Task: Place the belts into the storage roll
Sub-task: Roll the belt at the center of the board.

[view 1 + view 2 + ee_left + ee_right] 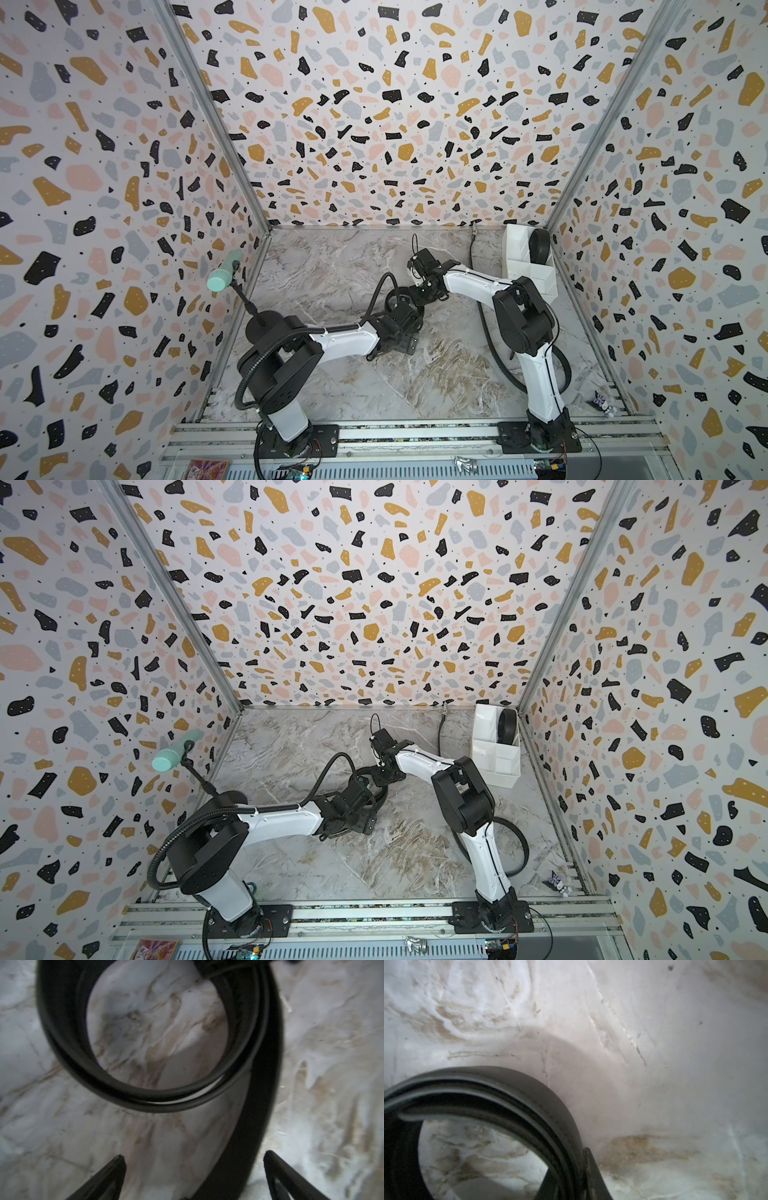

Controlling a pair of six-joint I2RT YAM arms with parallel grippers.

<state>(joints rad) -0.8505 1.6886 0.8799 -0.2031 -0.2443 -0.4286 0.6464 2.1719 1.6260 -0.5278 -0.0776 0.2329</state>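
Marble tabletop point(332, 270) is enclosed by terrazzo walls point(374, 104) | coiled belt point(145, 1099) is rested at centre | left gripper point(194, 1155) is spread wide, nothing held, belt tail seen between its fingers | right gripper point(569, 1159) is pinched on the coil wall | rolled belt point(540, 245) is stored in white divided box point(540, 282), far right corner

This is a robotics lab test cell. Two white-and-black robot arms, the left arm point(345, 340) and the right arm point(540, 374), are bolted to a slotted aluminium rail point(415, 432) at the front of a small marble-print tabletop point(332, 270). Aluminium frame posts point(216, 116) hold flat walls point(104, 166) printed with a terrazzo pattern on three sides, and bare circuit boards point(548, 465) with loose wires sit at the front edge.
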